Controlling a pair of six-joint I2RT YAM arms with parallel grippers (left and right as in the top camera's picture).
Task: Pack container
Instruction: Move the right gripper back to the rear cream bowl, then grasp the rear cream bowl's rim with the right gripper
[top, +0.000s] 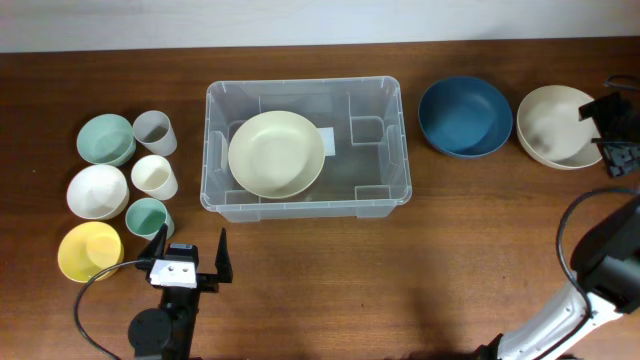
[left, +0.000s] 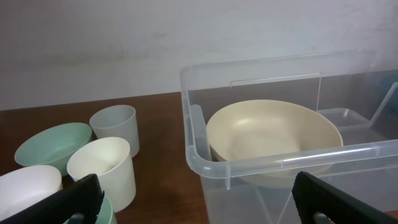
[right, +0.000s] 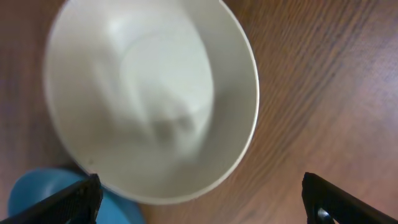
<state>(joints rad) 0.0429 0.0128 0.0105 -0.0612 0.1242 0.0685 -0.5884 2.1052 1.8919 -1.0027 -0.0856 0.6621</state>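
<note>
Ahead of the wide-open, empty left gripper (top: 191, 244), the container (top: 300, 84); right gripper (top: 609, 131) also wide open and empty, well apart.

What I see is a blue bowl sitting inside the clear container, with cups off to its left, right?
Not quite. The overhead view shows the bowl in the container is pale cream, not blue; the blue bowl sits outside. The cups are to its left.

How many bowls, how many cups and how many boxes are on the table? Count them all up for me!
Clear box: 1
Bowls: 6 (green bowl, white bowl, yellow bowl, cream bowl inside the box, blue bowl, pale bowl)
Cups: 3 (grey cup, cream cup, teal cup)
Total: 10
</note>
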